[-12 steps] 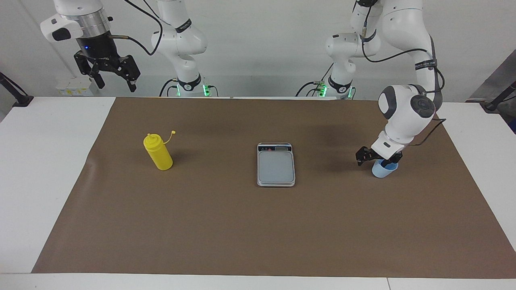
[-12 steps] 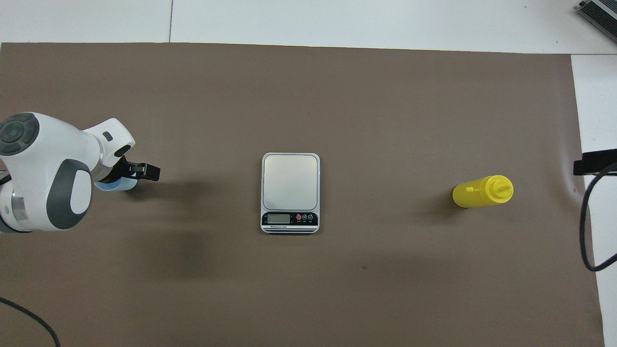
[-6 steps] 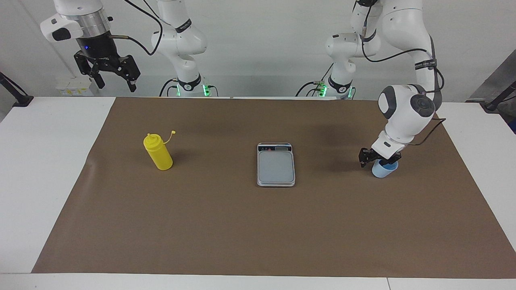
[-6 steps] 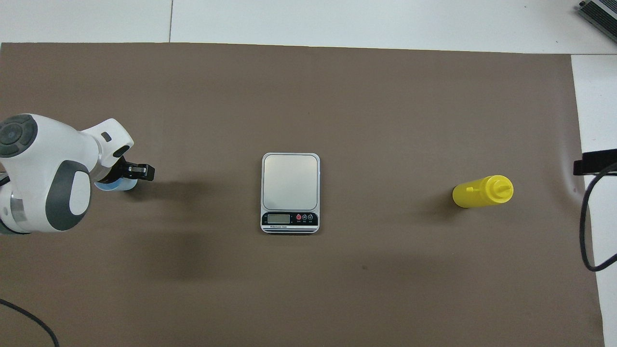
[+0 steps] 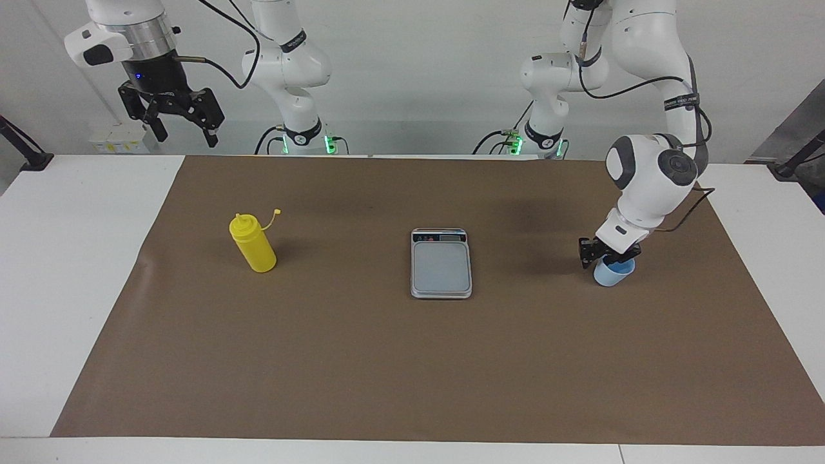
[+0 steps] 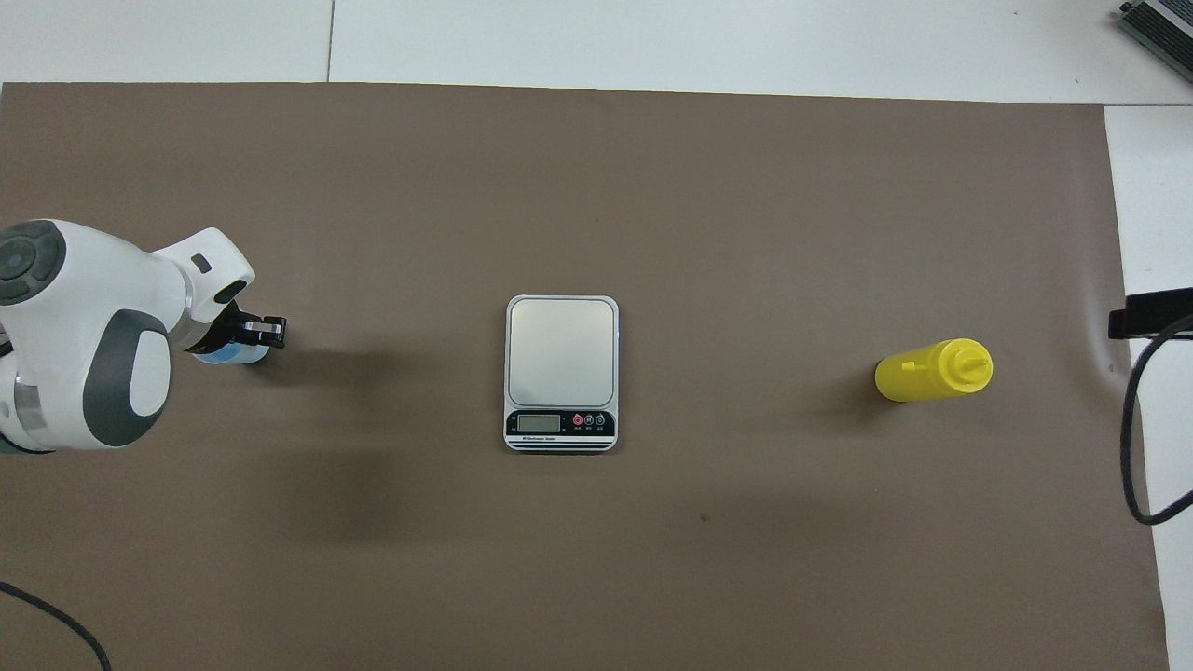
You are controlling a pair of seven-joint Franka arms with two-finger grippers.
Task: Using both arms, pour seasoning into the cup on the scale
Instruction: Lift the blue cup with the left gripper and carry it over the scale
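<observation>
Left gripper (image 5: 604, 253), frame right, fingers around rim of tapered light blue plastic cup (image 5: 611, 273), grip unclear; right gripper (image 5: 182, 125) spread, upper left; flat scale (image 5: 441, 270) centre; cylindrical yellow bottle (image 5: 253, 245) centre-left.

Bright, even overhead light; soft shadows on brown mat (image 5: 412, 361); sharp focus, perhaps slight edge softness.

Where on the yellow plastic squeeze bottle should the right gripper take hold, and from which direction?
Probably the plain cylindrical body of the yellow plastic squeeze bottle, below the shoulder, coming in level from the side. It stands upright on the brown mat, and the pointed nozzle with its tethered cap offers no grip. The right gripper waits, open, raised above the table's edge.
</observation>
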